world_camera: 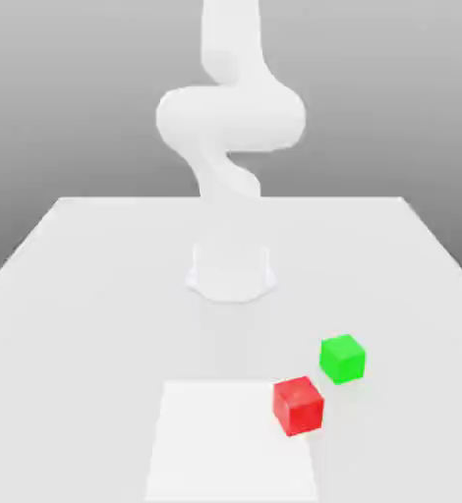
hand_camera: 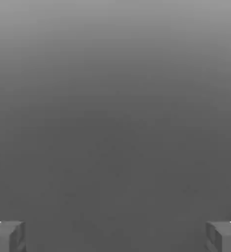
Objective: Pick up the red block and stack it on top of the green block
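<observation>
The red block (world_camera: 298,405) rests on the white table (world_camera: 87,295) near the front, toward the exterior view's right. The green block (world_camera: 342,358) sits on the table just behind it and a little further right, with a small gap between the two cubes. In the hand view, two grey fingertips (hand_camera: 7,236) of my gripper (hand_camera: 115,238) stand far apart, open, with nothing between them and only plain grey background ahead. Neither block is in the hand view.
The white arm (world_camera: 230,118) rises from its round base (world_camera: 231,272) at the table's middle and bends overhead. A paler rectangular patch (world_camera: 225,442) lies at the table's front edge, and the red block overlaps its right side.
</observation>
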Available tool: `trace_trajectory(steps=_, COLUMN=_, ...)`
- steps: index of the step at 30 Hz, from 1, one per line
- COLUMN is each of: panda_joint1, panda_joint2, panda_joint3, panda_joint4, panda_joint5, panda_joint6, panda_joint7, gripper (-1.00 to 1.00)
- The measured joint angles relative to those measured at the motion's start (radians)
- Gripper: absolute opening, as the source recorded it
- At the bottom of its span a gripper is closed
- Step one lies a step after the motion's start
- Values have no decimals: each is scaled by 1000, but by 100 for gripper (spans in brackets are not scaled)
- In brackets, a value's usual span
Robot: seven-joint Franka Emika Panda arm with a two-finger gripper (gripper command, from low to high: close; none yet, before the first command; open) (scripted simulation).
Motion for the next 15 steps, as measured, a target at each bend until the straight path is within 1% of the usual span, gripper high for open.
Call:
trace_trajectory(steps=5, panda_joint1=69, panda_joint2=198, panda_joint3=-14, panda_joint4=-110, panda_joint5=53, panda_joint6=114, panda_joint7=-67, gripper=0)
trace_trajectory(steps=9, panda_joint1=111, panda_joint2=346, panda_joint3=-6, panda_joint4=-194, panda_joint5=81, panda_joint6=199, panda_joint7=-109, gripper=0)
trace_trajectory(steps=12, panda_joint1=136, panda_joint2=456, panda_joint3=8, panda_joint4=-257, panda_joint5=88, panda_joint6=264, panda_joint7=-130, gripper=0)
trace_trajectory(steps=15, panda_joint1=153, panda_joint2=563, panda_joint3=26, panda_joint4=-320, panda_joint5=74, panda_joint6=329, panda_joint7=-136, gripper=0)
